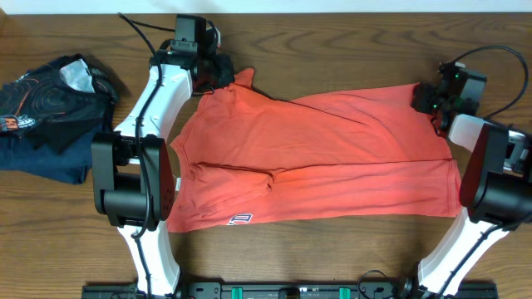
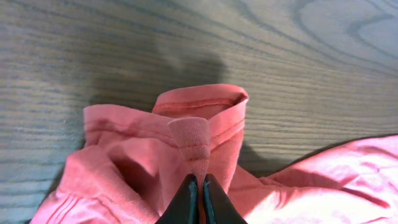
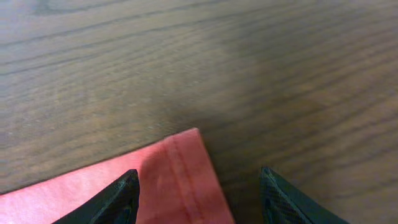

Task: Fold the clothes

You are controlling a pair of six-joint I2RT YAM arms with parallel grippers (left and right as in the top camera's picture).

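Left edge of red shirt [image 1: 332, 141] hidden under left arm [image 1: 154, 100]. White mark [image 1: 241, 219] on shirt too small to read. Dark clothes [image 1: 41, 116] cut off at picture edge.

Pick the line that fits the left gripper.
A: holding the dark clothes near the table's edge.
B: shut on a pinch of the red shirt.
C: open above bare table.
B: in the left wrist view, the left gripper has its fingers pressed together on a raised fold of the red shirt.

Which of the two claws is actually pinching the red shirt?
The left gripper, shut on a bunched fold of the red T-shirt; the right gripper stands open over a hem corner.
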